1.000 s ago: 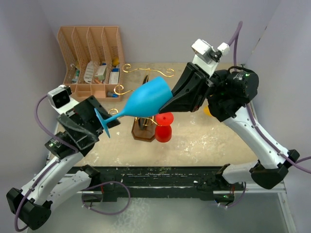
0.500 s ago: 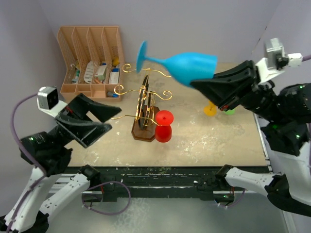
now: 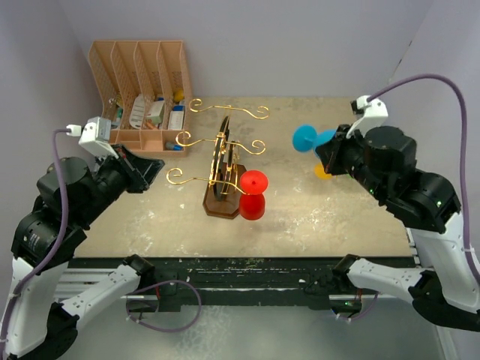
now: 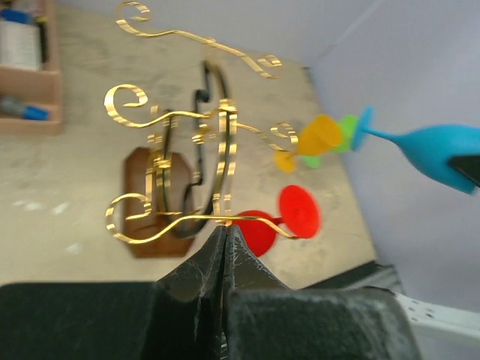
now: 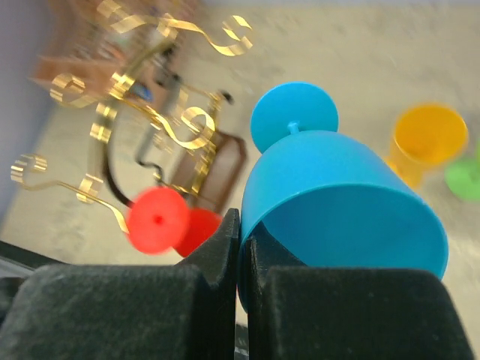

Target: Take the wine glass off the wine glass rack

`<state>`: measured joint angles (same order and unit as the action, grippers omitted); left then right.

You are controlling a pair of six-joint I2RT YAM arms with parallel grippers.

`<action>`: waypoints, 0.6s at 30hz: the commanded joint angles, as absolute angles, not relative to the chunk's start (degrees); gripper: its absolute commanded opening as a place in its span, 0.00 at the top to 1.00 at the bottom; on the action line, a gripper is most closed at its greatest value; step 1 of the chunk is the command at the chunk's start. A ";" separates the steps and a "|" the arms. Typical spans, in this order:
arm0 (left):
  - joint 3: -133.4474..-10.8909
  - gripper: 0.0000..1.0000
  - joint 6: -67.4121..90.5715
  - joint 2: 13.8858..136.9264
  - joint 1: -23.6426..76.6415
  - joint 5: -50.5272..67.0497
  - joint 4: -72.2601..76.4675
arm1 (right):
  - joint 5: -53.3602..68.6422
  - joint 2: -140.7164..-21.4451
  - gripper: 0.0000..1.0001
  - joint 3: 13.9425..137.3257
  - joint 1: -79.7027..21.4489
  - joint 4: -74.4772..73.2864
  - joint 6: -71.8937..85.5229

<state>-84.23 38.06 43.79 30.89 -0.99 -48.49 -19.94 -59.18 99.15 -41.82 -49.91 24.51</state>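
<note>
Beige table (image 3: 315,217) | right hand (image 5: 241,240) pinches blue glass (image 5: 337,195) by rim, aloft, well clear of rack (image 3: 223,161) | left hand (image 4: 223,240) closed, empty | step: glass off; next, likely a gentle set-down on bare table.

Open table (image 3: 330,225) spans the lower centre. The wine glass rack (image 3: 223,169) and red glass (image 3: 253,195) block the middle, peach organiser (image 3: 142,75) the upper left, blue wine glass (image 3: 306,138) and orange cup (image 3: 323,172) the right.
</note>
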 commanded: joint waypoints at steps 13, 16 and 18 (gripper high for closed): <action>-84.00 1.00 25.00 46.23 30.92 -14.28 -58.09 | -22.76 -55.53 1.00 75.09 -34.63 -54.65 31.78; -83.47 1.00 24.73 45.50 30.94 -14.30 -58.13 | -14.41 -56.51 1.00 73.04 -23.49 -50.70 25.60; -83.33 1.00 24.69 45.07 30.94 -14.35 -58.42 | -11.78 -57.37 1.00 72.10 -17.46 -49.43 22.86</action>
<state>-83.70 26.74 46.00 30.89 -13.45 -59.00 -19.11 -57.23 73.14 -26.65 -55.24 29.47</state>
